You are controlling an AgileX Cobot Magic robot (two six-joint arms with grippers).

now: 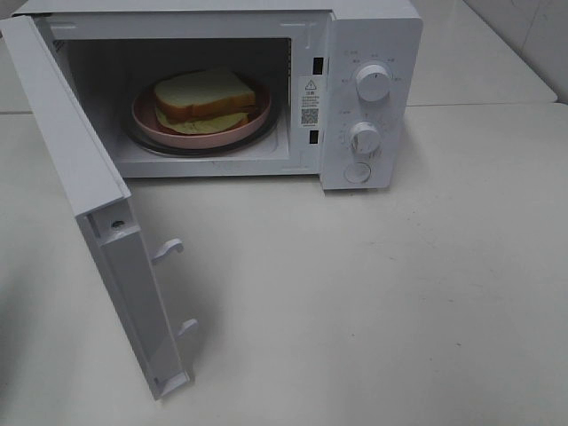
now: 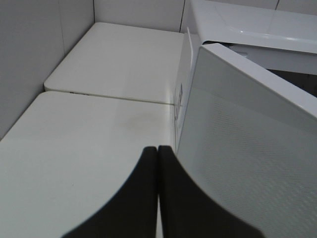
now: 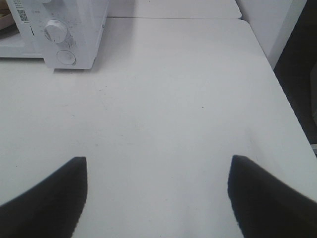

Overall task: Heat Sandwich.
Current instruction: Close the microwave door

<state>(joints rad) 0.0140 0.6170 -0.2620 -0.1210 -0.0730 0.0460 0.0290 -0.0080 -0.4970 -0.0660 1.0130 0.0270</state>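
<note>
So the sandwich (image 1: 206, 99) is sitting on its pink plate (image 1: 142, 114) inside the microwave (image 1: 390, 53), at the far side of the worktop (image 1: 355, 293). The door (image 1: 62, 124) hangs wide open toward the near left. The left end effector (image 2: 157, 149) is pinched fully together with nothing in it, just beside the door's outer face. The right end effector (image 3: 157, 158) is spread wide and empty, over the worktop right of the microwave.
</note>
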